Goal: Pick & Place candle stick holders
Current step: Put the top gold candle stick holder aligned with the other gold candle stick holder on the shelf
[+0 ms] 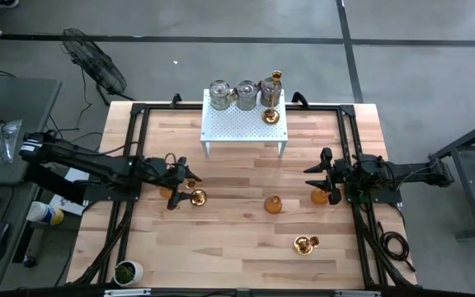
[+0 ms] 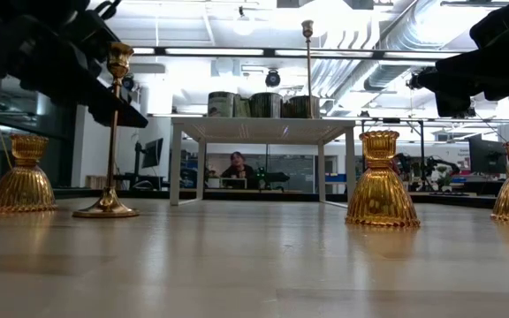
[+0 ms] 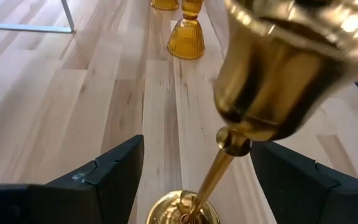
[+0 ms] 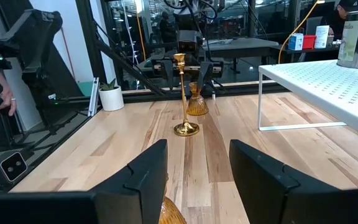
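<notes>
A tall slim gold candle stick holder (image 1: 196,198) stands upright on its round base (image 3: 182,210) on the wooden table. My left gripper (image 1: 186,180) is open, one finger on each side of the holder's stem (image 3: 219,171), not touching it. An amber glass cup (image 1: 169,194) stands just beside that gripper. My right gripper (image 1: 323,175) is open above another amber cup (image 1: 320,196). A third amber cup (image 1: 272,204) stands mid-table. A short gold holder (image 1: 306,243) sits nearer the front.
A white perforated stand (image 1: 244,124) at the far middle carries three silver cans (image 1: 244,94) and a tall gold holder (image 1: 274,91). A small white pot with a plant (image 1: 128,271) stands at the near left corner. Black rails (image 1: 130,157) run along both sides.
</notes>
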`<move>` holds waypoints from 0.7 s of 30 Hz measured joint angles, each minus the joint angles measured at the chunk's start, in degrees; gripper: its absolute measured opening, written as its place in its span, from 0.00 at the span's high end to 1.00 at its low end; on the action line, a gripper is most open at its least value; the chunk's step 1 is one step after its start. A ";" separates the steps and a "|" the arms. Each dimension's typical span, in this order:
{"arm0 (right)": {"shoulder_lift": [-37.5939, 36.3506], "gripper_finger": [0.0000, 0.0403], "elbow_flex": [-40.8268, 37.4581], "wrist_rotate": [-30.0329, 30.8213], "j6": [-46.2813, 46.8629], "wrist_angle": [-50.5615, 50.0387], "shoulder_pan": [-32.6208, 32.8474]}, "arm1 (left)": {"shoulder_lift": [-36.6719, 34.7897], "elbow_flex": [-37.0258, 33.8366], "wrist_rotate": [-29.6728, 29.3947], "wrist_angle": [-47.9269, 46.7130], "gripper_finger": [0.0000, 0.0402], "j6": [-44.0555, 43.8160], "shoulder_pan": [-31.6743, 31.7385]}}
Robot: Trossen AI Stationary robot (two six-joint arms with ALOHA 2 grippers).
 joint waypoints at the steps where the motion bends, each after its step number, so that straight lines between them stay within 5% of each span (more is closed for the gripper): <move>1: -0.01 0.59 0.00 0.00 0.00 0.00 -0.02 | 0.14 0.00 0.00 0.00 0.29 0.00 -0.15; 6: 0.00 0.59 0.00 -0.01 0.00 0.00 -0.02 | 0.17 0.00 0.05 0.01 0.37 -0.04 -1.10; 21: -0.01 0.59 0.00 -0.02 0.00 0.00 -0.01 | 0.17 0.00 -0.39 0.45 0.85 -0.46 -1.70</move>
